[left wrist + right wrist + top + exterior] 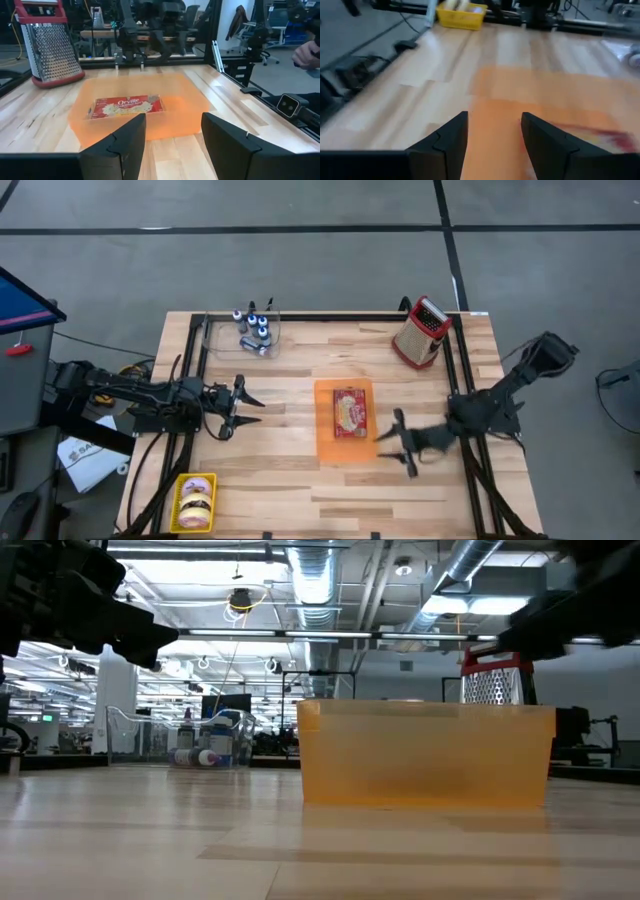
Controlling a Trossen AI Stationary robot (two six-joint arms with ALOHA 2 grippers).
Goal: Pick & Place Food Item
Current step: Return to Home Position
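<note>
Popcorn bag is lying flat inside the orange bin, label up, so I'd call the placing part done. All that's left for me is getting back to home.

Layout, all relative to the orange bin, which sits about mid-desk: the bag's long axis runs with the bin's, from the near edge to the far edge, so crosswise to the line between my two grippers.

My right gripper is the close one. It's just off the bin's right side near the front corner, pointing at it and up off the desk. Its fingers are spread apart with nothing between them. My left gripper is off the bin's left side, clearly farther away, also pointing at it. Those fingers are apart and empty too.

So the bin lies straight ahead of the right gripper, and I reckon the pull-back should go directly away from it, with no sideways swing. Otherwise a fingertip could catch the wall and drag the bin along.

Other stuff: a metal box grater stands beyond the bin's far right corner. A transparent bin holding little food coloring bottles sits off the far left. A yellow bin is off the near left corner. None of it is in my way, I think.
</note>
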